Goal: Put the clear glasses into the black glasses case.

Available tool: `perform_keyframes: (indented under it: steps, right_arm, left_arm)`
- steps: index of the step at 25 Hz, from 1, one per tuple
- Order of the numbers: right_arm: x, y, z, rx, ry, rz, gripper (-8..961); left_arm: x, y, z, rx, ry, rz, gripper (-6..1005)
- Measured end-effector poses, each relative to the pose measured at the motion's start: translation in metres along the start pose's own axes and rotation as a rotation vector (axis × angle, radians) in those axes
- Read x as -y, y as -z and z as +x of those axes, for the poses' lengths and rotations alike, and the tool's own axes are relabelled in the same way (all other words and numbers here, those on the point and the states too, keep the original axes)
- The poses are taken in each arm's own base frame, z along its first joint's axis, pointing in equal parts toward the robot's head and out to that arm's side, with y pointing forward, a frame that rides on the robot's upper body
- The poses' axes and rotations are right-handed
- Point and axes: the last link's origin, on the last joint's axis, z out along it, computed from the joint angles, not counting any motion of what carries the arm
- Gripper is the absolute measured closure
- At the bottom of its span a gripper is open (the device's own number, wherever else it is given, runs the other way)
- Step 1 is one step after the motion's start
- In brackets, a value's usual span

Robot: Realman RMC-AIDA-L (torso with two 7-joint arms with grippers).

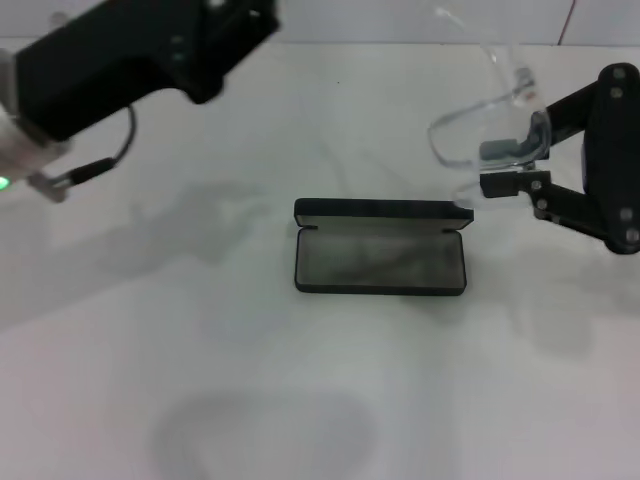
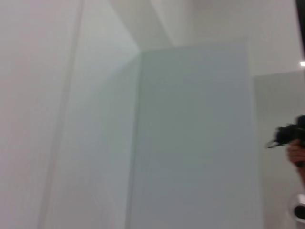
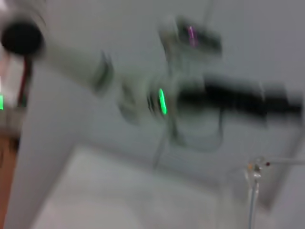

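Observation:
The black glasses case (image 1: 380,260) lies open at the middle of the white table, grey lining up, lid standing along its far side. Up and to the right of it, the clear glasses (image 1: 480,125) hang in the air, held by my right gripper (image 1: 510,165), whose fingers are shut on the frame near one lens. One thin clear arm (image 1: 475,35) of the glasses sticks up toward the back; a hinge and arm (image 3: 252,191) also show in the right wrist view. My left arm (image 1: 120,60) is raised at the far left; its fingers are out of view.
The white table (image 1: 300,400) spreads all around the case. The left wrist view looks at pale walls and a person with a camera (image 2: 290,138) far off. The right wrist view shows my left arm with a green light (image 3: 162,101).

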Motion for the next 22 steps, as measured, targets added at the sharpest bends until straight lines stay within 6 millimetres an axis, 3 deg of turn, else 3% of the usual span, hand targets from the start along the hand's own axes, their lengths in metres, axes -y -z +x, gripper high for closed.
perform_keyframes:
  steps: [7, 22]
  right_arm:
    - [-0.004, -0.025, 0.018, 0.164, -0.026, -0.058, 834]
    - [0.001, -0.055, 0.024, 0.189, -0.084, -0.177, 834]
  left_arm:
    - [-0.001, -0.021, -0.012, 0.019, 0.029, -0.07, 797]
    - [-0.005, -0.03, -0.013, 0.011, 0.036, -0.115, 822]
